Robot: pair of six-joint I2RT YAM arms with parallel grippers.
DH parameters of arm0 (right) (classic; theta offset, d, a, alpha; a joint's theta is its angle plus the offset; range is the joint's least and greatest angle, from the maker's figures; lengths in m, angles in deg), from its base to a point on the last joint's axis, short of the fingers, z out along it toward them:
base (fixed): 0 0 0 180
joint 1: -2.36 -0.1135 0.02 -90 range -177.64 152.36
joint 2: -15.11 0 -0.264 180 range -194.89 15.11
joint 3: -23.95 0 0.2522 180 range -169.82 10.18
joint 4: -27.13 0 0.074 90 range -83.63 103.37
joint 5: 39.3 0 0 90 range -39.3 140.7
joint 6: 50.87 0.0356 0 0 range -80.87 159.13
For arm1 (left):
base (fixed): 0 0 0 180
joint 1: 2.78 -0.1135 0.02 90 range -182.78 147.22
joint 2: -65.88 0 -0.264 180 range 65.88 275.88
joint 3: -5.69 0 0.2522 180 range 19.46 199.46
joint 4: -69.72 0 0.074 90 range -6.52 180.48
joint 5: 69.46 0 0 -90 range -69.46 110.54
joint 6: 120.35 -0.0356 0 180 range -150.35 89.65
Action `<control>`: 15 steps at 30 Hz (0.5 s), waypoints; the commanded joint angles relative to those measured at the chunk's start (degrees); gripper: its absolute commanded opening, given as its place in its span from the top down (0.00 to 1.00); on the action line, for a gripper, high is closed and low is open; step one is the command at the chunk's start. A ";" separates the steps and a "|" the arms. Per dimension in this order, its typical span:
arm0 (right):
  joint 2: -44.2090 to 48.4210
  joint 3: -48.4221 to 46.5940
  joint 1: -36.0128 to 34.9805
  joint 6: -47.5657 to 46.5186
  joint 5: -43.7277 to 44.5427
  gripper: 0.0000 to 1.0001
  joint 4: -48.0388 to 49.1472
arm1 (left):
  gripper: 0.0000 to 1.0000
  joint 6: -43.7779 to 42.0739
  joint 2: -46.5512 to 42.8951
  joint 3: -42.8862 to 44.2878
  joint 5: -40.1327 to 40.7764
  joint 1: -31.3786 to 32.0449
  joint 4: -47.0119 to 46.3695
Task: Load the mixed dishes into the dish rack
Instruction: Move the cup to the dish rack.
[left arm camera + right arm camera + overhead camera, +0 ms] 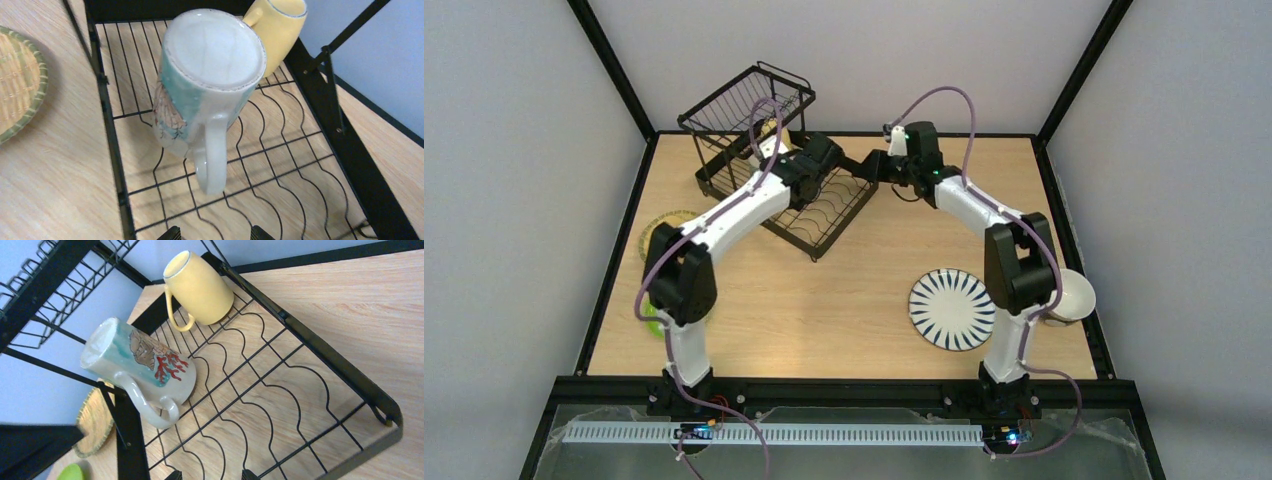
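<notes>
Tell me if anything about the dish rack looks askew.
The dish rack sits skewed, diagonal to the table edges. The beige mug and yellow mug stand upside down on its plate dividers. Nothing spilled or damaged.

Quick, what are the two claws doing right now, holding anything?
Left gripper: open, empty; the painted mug stands free ahead of it.
Right gripper: open, holding nothing.

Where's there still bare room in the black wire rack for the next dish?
The black wire dish rack has bare wavy dividers from the beige painted mug to the near end rail. Crowded: the basket end, where that mug and the yellow mug stand close together.
</notes>
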 commanded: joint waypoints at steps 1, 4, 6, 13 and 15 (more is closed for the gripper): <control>-4.91 -6.83 -2.07 -7.39 -1.62 0.35 -6.55 | 0.21 -1.74 -9.40 -6.22 2.33 1.93 -2.66; -9.19 -13.33 -4.41 -11.87 -1.94 0.35 -11.51 | 0.21 -3.03 -15.91 -11.62 2.09 2.61 -4.82; -12.11 -18.07 -6.00 -14.36 -1.79 0.35 -14.45 | 0.21 -3.75 -19.84 -14.60 1.54 2.78 -5.73; -20.81 -30.93 -9.93 -17.52 -0.64 0.35 -21.55 | 0.21 -4.41 -29.39 -21.28 1.47 3.20 -5.56; -22.67 -33.25 -10.80 -17.62 -0.44 0.35 -22.66 | 0.21 -4.18 -31.15 -22.81 1.50 3.22 -5.54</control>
